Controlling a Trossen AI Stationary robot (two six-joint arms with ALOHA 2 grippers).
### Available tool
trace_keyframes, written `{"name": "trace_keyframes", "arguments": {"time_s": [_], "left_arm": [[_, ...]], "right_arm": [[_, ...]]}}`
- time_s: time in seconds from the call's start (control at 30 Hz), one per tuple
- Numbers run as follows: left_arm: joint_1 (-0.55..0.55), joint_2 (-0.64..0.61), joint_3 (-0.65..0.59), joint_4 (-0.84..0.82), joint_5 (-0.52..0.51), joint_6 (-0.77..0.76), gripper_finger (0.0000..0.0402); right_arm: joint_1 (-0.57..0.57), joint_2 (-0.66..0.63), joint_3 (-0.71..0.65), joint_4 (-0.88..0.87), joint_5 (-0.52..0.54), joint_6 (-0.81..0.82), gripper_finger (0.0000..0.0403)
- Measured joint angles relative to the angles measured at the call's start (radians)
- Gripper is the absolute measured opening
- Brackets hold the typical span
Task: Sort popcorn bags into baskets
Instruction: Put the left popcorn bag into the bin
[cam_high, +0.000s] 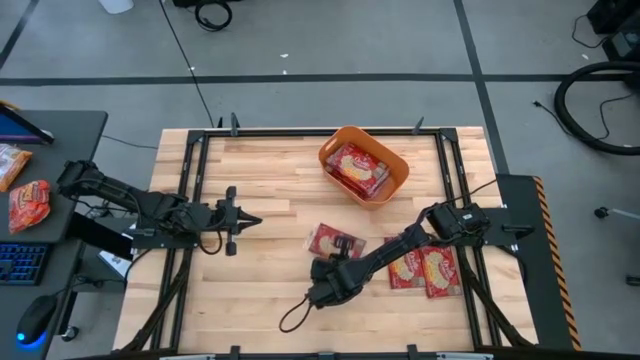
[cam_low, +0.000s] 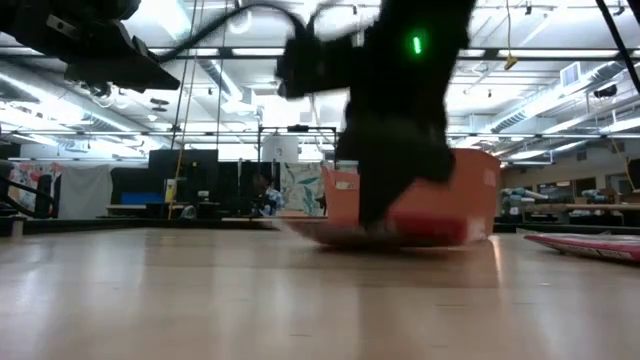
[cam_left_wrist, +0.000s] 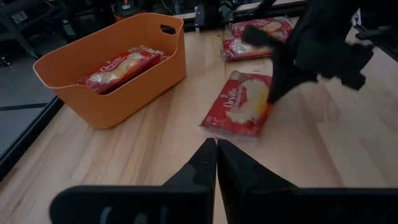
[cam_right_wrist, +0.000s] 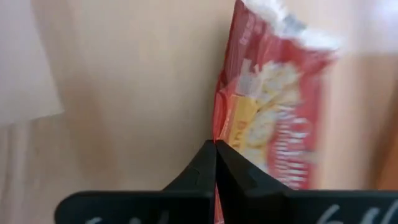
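Note:
One red popcorn bag (cam_high: 326, 238) lies mid-table; it also shows in the left wrist view (cam_left_wrist: 239, 106) and the right wrist view (cam_right_wrist: 280, 112). My right gripper (cam_high: 340, 260) stands over its near edge, shut on it. The orange tub (cam_high: 330, 152) sits at the far side of the table, its wall (cam_left_wrist: 124, 84) close to the bag, and it holds several packets (cam_high: 362, 168). My left gripper (cam_high: 250, 220) hovers shut over the table's left half, its fingers (cam_left_wrist: 205, 163) pointing at the bag and touching nothing. My right gripper (cam_right_wrist: 215, 146) pinches the bag's long near edge (cam_right_wrist: 219, 127) between its two fingertips. The fingers (cam_left_wrist: 273, 90) come from above, slanting down from the table's near side. The bag rests low on the table (cam_low: 370, 236); whether its gripped edge is raised, I cannot tell.
More red packets (cam_high: 422, 268) lie flat near the table's right edge, seen too in the left wrist view (cam_left_wrist: 258, 37) and the low view (cam_low: 590, 245). Bare wood stretches left and near of the held bag. A side table at left carries spare packets (cam_high: 28, 203).

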Motion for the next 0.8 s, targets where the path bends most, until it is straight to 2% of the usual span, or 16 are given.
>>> {"name": "trace_keyframes", "arguments": {"time_s": [0.43, 0.8], "left_arm": [[0.0, 0.0, 0.0, -0.001, 0.0, -0.008, 0.0018], [0.0, 0.0, 0.0, -0.007, 0.0, -0.022, 0.0018]], "right_arm": [[-0.008, -0.003, 0.368, -0.489, 0.223, 0.008, 0.0002], [-0.079, -0.016, 0.433, -0.49, 0.321, -0.163, 0.0001]]}}
